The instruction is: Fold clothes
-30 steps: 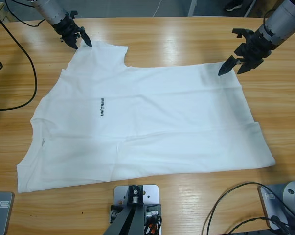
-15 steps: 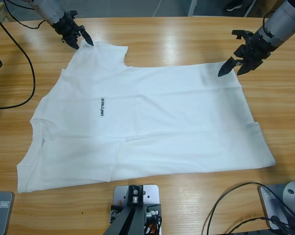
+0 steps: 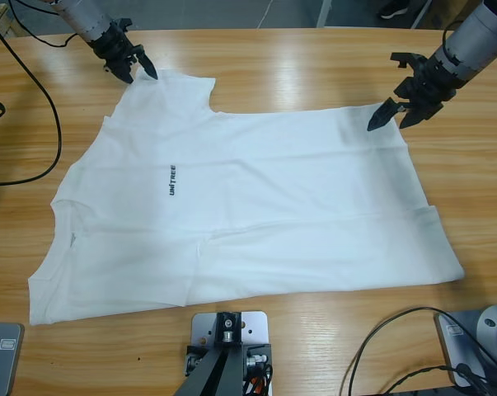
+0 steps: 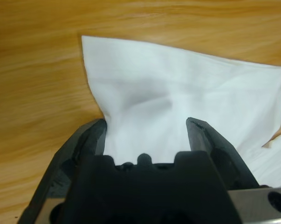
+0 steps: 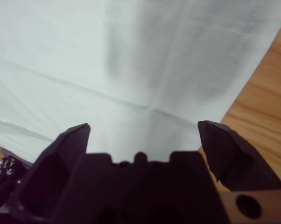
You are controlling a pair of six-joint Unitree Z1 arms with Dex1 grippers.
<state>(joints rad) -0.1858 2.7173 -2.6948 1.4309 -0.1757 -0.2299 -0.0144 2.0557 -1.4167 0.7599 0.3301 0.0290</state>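
The white T-shirt [image 3: 240,206] is spread flat on the counter [image 3: 314,66]. The left gripper [image 3: 138,71] and right gripper [image 3: 391,118] are held wide open over its far edge, gripping nothing.

The T-shirt [image 3: 256,214] is soft matt white cloth, faintly creased, with small dark printed lettering [image 3: 172,179] on the chest. The table [image 3: 297,66] under it is pale wood with streaky grain and a slight sheen. Both arms look like brushed silver metal; the left gripper [image 3: 131,64] and right gripper [image 3: 396,111] are dull black.
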